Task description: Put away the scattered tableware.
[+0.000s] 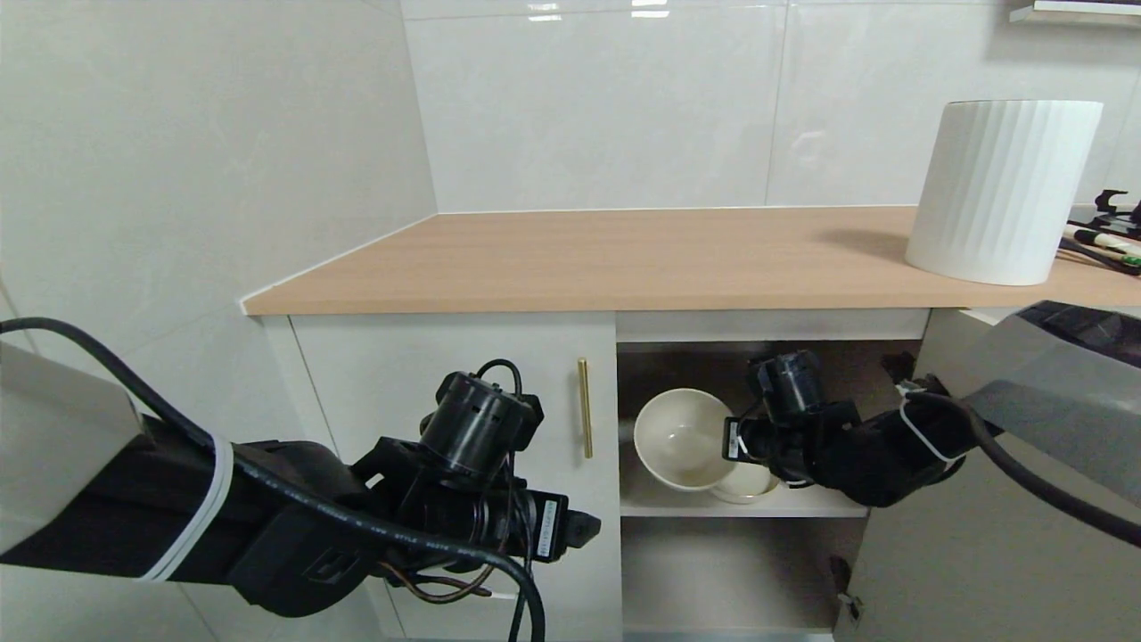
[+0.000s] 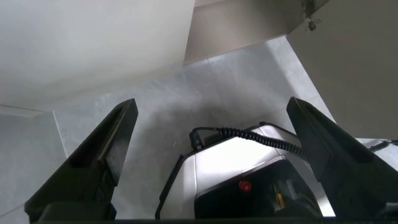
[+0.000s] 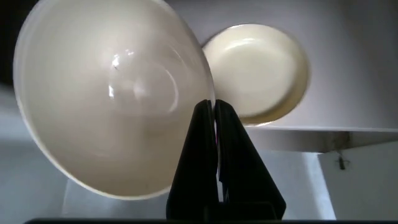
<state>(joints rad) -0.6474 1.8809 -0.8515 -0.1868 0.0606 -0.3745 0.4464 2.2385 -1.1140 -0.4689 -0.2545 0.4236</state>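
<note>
A cream bowl hangs tilted on its side in the open cabinet compartment, just above the shelf. My right gripper is shut on its rim; the right wrist view shows the fingers pinching the bowl edge. A small cream dish lies on the shelf below the gripper, and the dish also appears on the shelf behind the bowl. My left gripper stays low in front of the closed cabinet door, open with nothing between its fingers.
The closed door has a gold handle. The opened door stands at the right of the compartment. On the wooden countertop stand a white ribbed container and some utensils. A lower compartment lies beneath the shelf.
</note>
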